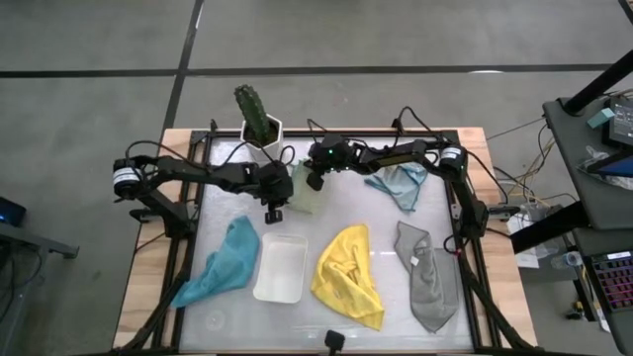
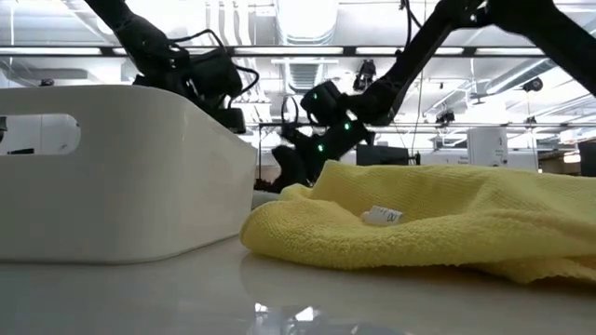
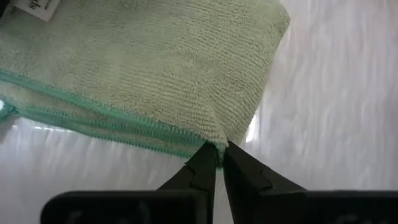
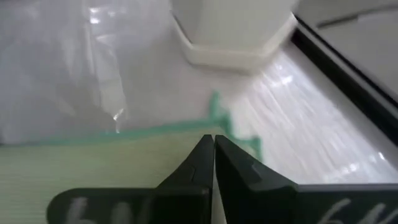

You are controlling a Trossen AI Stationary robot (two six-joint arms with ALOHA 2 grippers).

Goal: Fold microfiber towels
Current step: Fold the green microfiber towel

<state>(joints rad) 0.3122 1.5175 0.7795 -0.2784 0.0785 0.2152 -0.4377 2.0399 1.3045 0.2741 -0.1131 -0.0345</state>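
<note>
The pale green towel (image 1: 306, 189) lies folded on the table's far middle, between my two grippers. My left gripper (image 1: 276, 212) is shut on its near left corner. My right gripper (image 1: 316, 181) is shut at its far hemmed edge, close to the white plant pot (image 1: 263, 144). The teal towel (image 1: 226, 261), yellow towel (image 1: 348, 276) and grey towel (image 1: 428, 280) lie crumpled along the near half. The light blue towel (image 1: 401, 183) lies at the far right. In the low view the yellow towel (image 2: 438, 219) fills the foreground. My left gripper pinches a corner of the pale green towel (image 3: 214, 135) between its two fingertips, coming slanting down. Several hemmed layers show at that corner. The rest of the towel lies flat on the table. My right gripper has its fingertips shut at the towel's green-hemmed edge (image 4: 186, 129), near a corner (image 4: 249, 145). The fingers slant down toward the pot and cover the place of contact.
A white tray (image 1: 280, 268) stands between the teal and yellow towels, and its wall (image 2: 112, 167) blocks the low view's left. The potted cactus (image 1: 255, 109) stands at the far edge just behind the pale green towel. Dark frame rails (image 1: 194, 198) line the table's sides.
</note>
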